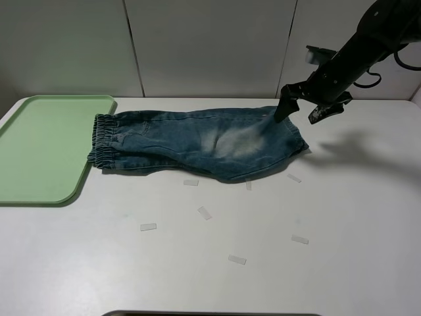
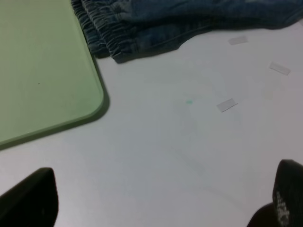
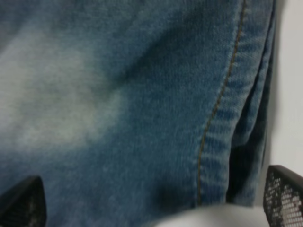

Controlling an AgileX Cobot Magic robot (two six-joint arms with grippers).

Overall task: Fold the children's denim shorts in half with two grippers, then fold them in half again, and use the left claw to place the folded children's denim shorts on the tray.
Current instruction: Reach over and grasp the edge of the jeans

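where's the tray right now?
In the exterior high view, the tray lies flat on the left side of the table, with the denim shorts waistband at its right edge.

This looks like a robot lab. A white bench [image 1: 368,263] has small pale strips [image 1: 204,212] on it, plain white wall panels [image 1: 204,46] stand behind, and a black robot arm [image 1: 348,59] reaches over.

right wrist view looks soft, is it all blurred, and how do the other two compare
Right wrist view: the children's denim shorts fill it, slightly soft, the right fingers blurred. Left wrist view: tray fairly clear, left fingers dark and blurred. Exterior high view: sharp, even light, the right gripper throwing a soft shadow on the table.
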